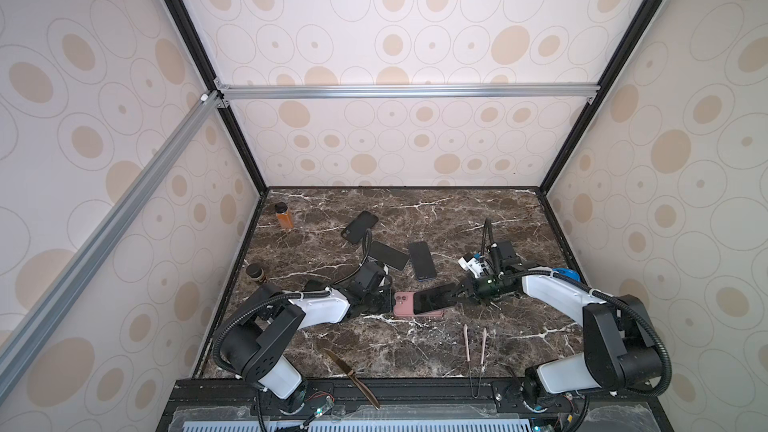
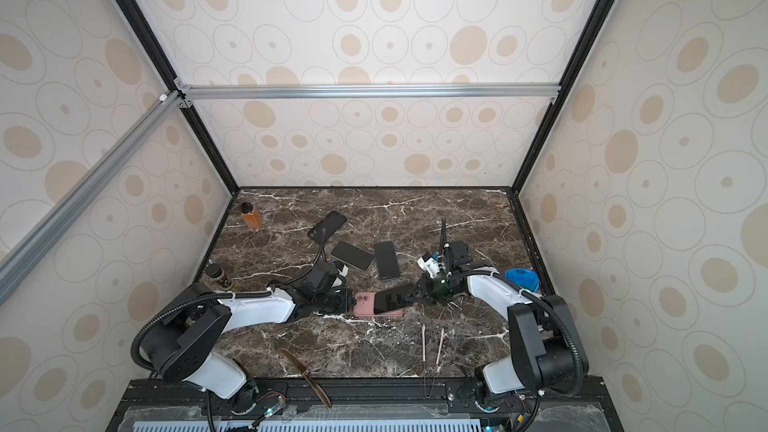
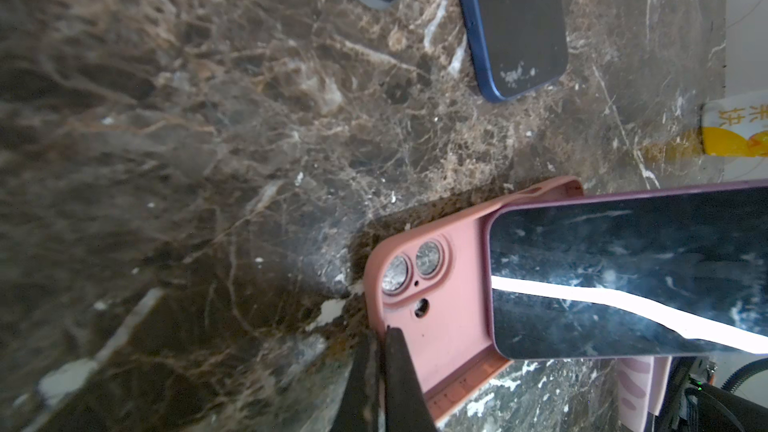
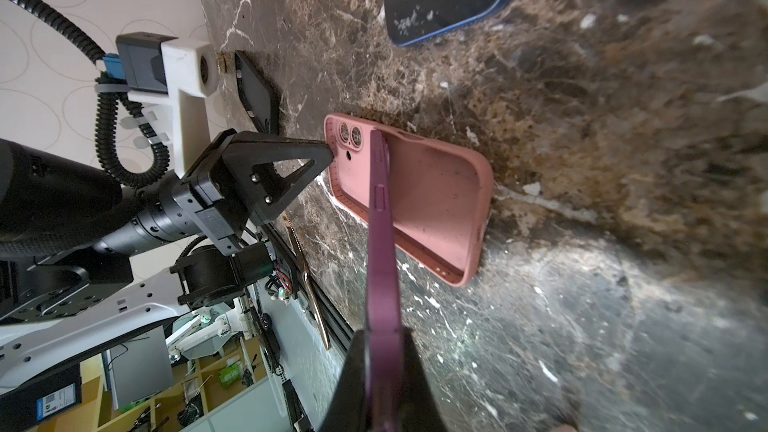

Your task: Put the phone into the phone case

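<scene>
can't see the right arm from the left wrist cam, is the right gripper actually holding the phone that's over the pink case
Observer: Yes. In the right wrist view the right gripper is shut on the phone, at the end away from the camera cutouts.
Operator: is it lying flat or tilted
Observer: Tilted. Its free end is down inside the pink case by the cutouts and the gripped end is raised. I cannot tell whether the free end touches the case floor.
Operator: anything lying toward the front edge
Observer: In a top view a pair of pink-tipped tongs lies there, apart from the case.
</scene>
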`<act>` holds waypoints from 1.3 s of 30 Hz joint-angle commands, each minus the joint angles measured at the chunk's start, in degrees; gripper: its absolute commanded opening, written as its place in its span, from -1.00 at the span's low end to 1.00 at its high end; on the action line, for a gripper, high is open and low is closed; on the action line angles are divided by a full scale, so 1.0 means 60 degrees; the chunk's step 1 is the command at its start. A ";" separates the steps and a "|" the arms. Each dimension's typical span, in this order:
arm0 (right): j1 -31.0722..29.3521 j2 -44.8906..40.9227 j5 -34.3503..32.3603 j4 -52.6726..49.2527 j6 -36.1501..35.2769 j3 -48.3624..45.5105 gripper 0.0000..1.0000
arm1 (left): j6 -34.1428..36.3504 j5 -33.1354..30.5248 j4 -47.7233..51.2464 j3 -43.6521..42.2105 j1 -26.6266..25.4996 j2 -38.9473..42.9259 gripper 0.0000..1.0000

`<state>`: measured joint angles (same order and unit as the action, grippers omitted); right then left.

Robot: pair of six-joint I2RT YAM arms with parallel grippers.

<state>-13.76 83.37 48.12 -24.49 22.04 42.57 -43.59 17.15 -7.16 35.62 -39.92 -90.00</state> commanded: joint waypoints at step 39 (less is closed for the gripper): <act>-0.0323 0.1605 -0.0278 0.1128 0.0305 -0.0244 -0.90 | -0.0338 0.0223 -0.0747 -0.0167 -0.0079 0.0045 -0.90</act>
<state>-14.11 90.02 53.28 -16.16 24.12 41.63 -45.45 17.23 -9.21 34.22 -39.59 -89.69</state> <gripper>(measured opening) 0.098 0.056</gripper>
